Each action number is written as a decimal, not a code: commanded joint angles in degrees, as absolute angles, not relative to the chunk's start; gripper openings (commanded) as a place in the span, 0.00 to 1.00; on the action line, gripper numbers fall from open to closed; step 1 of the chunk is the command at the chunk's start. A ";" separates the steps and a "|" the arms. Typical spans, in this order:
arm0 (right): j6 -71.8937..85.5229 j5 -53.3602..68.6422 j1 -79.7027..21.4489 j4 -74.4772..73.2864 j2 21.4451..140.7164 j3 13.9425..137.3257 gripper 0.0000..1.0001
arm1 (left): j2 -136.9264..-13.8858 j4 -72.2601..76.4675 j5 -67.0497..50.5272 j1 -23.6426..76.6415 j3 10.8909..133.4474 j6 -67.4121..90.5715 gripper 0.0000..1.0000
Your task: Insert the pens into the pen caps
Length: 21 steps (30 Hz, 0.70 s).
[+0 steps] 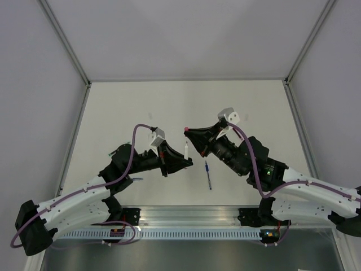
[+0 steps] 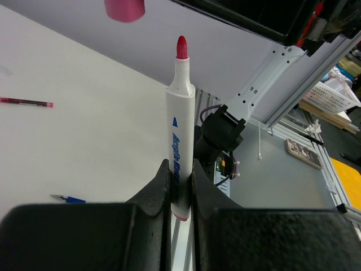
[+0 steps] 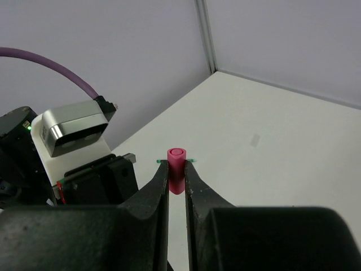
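Two grippers meet above the middle of the table [image 1: 141, 101], each carrying one part.

1. The left gripper [image 2: 179, 176] has its jaws narrow, clamped on the lower barrel of the white pen [image 2: 180, 127]. The pen stands upright. The upper barrel and tip are left free, probably so a cap can slide on without striking the gripper.
2. The right gripper [image 3: 176, 189] has its jaws narrow, pinching the pink cap [image 3: 176, 169] by its sides, with one end clear beyond the jaws.
3. In the top view the cap sits at 12 o'clock of the pen tip, near but apart. The pen is not yet inserted, and the two axes probably need aligning before any push.

White pen: thick white barrel, blue lettering, small blue triangle, rounded red tip, reddish base.
Pink cap: short tube with a ringed end.

On the table, a blue pen [image 1: 208, 175] lies at 4 o'clock of the grippers. A red pen [image 2: 25, 102] lies at 9 o'clock in the left wrist view.
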<state>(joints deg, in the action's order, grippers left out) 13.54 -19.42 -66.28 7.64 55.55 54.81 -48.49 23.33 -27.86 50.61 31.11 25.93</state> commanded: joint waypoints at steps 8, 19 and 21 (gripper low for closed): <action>13.97 -17.67 -66.62 9.58 51.06 52.30 0.00 | -49.83 28.03 -29.53 50.71 31.20 26.01 0.02; 14.77 -16.70 -66.62 10.72 51.59 51.24 0.00 | -49.75 28.65 -29.62 50.80 30.94 26.63 0.02; 15.20 -16.61 -66.53 10.90 51.50 50.89 0.00 | -49.57 28.57 -29.27 50.80 30.94 26.63 0.02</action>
<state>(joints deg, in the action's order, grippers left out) 14.09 -17.41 -66.28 8.67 51.70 51.27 -50.33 25.91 -29.12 50.61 30.89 26.09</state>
